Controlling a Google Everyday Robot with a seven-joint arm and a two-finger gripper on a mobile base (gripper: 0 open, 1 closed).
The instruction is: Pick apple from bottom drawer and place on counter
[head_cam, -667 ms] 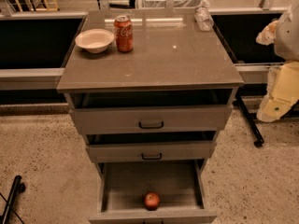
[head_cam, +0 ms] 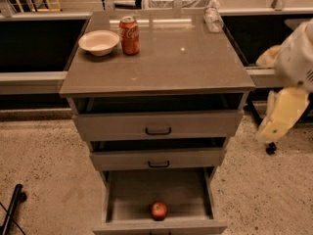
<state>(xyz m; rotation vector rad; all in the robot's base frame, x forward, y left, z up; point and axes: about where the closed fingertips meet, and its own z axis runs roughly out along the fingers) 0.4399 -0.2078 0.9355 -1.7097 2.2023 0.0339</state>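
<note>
The apple (head_cam: 158, 210) is small, round and red. It lies on the floor of the open bottom drawer (head_cam: 132, 195), near the drawer's front panel. The counter (head_cam: 166, 62) is the glossy grey-brown top of the drawer cabinet. My gripper (head_cam: 278, 124) is the pale cream end of the white arm at the right edge of the view. It hangs beside the cabinet at a height above the counter, well above and to the right of the apple.
A white bowl (head_cam: 99, 41) and a red soda can (head_cam: 129, 35) stand at the counter's back left. A clear plastic bottle (head_cam: 213, 18) lies at its back right. The top drawer (head_cam: 157, 125) and middle drawer (head_cam: 157, 159) are slightly pulled out. A black pole (head_cam: 12, 207) lies on the speckled floor at left.
The arm at the right has moved down and a little to the left, toward the cabinet. The apple, the drawers and the things on the counter have not moved.
</note>
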